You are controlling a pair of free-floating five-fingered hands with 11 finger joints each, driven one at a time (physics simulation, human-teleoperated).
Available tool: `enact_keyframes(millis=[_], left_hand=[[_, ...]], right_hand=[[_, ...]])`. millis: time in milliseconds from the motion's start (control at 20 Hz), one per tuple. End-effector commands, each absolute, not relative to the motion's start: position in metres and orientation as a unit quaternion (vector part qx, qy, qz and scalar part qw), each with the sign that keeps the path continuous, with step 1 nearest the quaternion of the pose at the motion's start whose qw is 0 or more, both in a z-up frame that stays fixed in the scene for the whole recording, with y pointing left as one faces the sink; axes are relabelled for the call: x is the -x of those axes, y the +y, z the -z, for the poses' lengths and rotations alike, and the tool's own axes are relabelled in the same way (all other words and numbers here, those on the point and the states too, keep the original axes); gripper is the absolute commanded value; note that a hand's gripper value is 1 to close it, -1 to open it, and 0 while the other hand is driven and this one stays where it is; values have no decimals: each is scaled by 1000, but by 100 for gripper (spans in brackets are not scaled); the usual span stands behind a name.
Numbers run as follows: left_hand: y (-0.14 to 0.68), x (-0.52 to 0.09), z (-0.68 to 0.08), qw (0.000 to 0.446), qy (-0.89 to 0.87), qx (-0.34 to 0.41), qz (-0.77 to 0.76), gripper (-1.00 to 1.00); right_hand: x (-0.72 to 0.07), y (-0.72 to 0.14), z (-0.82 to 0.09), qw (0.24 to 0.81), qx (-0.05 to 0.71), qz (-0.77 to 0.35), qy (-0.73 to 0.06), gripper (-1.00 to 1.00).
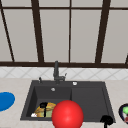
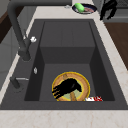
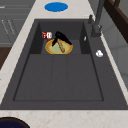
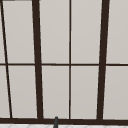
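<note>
The left hand (image 2: 67, 88) hangs low in the sink's basin, right over a yellow-rimmed plate (image 2: 83, 82) that lies flat on the basin floor; its fingers are stretched out and slightly fanned toward the basin's wall, and they close on nothing. Whether the palm actually touches the plate cannot be told from the left side view. Under the hand a wooden utensil (image 3: 61, 46) lies across the plate, and in the right side view the hand (image 3: 60, 37) covers its upper end. Judging from this, the plate and utensil are reached but not yet gripped or lifted, so the handling is at an early stage. Just beside the plate, in the basin's near corner, sits a small red-and-white object (image 2: 94, 99), too small to identify. The sink (image 1: 88, 100) is dark, with a basin on the left and a drainboard on the right, and a dark faucet (image 1: 56, 71) stands behind it. The right hand (image 1: 107, 120) hovers idle at the sink's front right corner, fingers loosely drooping in the left side view, near a dark bowl (image 2: 84, 8) holding a green item on the tabletop (image 2: 110, 45). A blue plate (image 1: 5, 100) rests on the tabletop left of the sink, and a large red ball (image 1: 67, 115) sits in front.
</note>
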State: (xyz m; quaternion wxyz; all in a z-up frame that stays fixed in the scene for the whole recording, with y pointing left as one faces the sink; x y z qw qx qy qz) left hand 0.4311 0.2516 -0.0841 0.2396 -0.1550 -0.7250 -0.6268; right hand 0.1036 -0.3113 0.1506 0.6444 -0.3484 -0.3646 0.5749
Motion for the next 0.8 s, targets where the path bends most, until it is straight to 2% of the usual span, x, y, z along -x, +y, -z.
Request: enact_keyframes(millis=[0, 350, 400, 550, 700, 750], left_hand=[[248, -458, 111, 262, -726, 144, 619, -100], [249, -445, 108, 285, -710, 167, 622, -100], [251, -443, 101, 281, -711, 168, 622, 100], [245, -429, 78, 205, -725, 120, 646, 100], [244, -427, 79, 213, -729, 80, 646, 100], [248, -431, 77, 189, -723, 108, 656, 100]], right_hand=[[-104, -311, -151, 644, 348, -575, -365, 0], [-104, -311, -151, 644, 348, -575, -365, 0], [-104, -311, -151, 644, 348, -575, -365, 0], [-104, -311, -151, 644, 348, -575, -365, 0], [-104, -311, -151, 644, 348, -575, -365, 0], [-104, -311, -151, 644, 348, -575, -365, 0]])
